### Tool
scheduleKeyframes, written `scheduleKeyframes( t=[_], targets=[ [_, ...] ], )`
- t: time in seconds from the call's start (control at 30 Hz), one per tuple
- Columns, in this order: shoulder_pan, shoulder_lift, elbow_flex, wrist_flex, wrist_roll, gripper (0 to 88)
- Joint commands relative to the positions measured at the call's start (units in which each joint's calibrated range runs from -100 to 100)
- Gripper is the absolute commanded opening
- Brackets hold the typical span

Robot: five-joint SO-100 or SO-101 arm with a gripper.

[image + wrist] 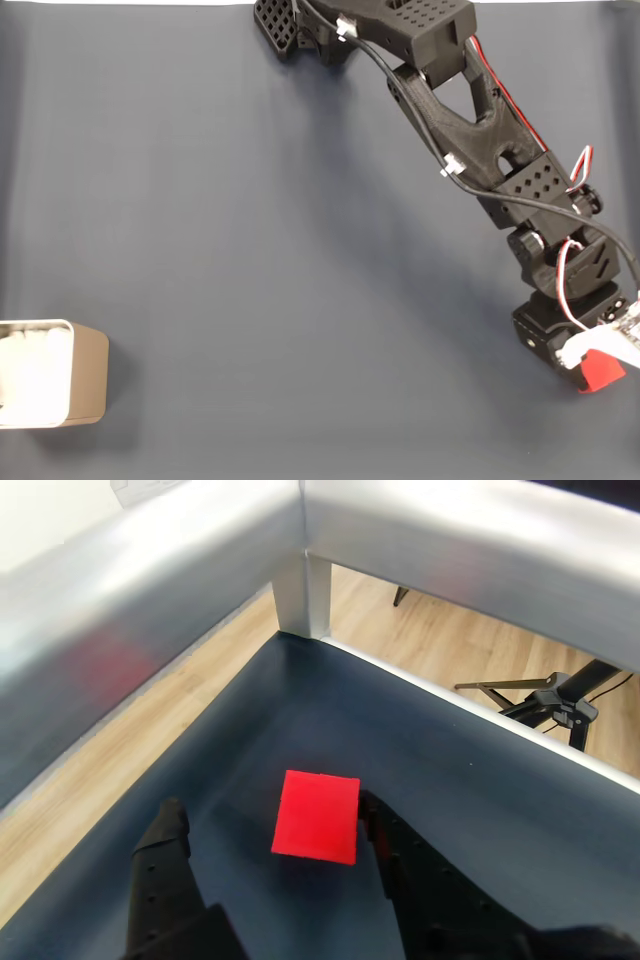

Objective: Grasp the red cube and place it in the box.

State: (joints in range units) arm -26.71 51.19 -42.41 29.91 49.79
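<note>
Cube (316, 816): matte red block, lying on the dark desk (250, 250) near its right edge in the fixed view.
Fingers (375, 825): black, perforated plastic, standing apart either side of the cube; one is touching its right face, the other is clear.
Box (88, 375): beige, rounded corners, white lining, sitting far left, well apart.
Surroundings: brushed metal rails (450, 530) are framing the desk corner.

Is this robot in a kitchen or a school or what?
Probably a workshop or lab. A dark mat covers a table framed by metal rails, with wood flooring and a tripod beyond.
</note>
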Motion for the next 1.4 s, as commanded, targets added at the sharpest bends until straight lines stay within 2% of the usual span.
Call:
scheduleKeyframes(
  t=[0.0, 0.33, 0.7, 1.1, 1.37],
  targets=[
    [-1.28, -1.71, -2.94, -1.31, -0.44, 39.2],
    [-1.63, -1.45, -3.40, -1.55, -0.24, 38.5],
    [-0.92, -4.05, 0.25, -1.14, 0.63, 25.7],
    [-0.64, -10.03, 8.65, -1.55, 1.32, 23.9],
    [-0.50, -11.51, 9.38, -1.55, 1.61, 19.7]
  ],
)
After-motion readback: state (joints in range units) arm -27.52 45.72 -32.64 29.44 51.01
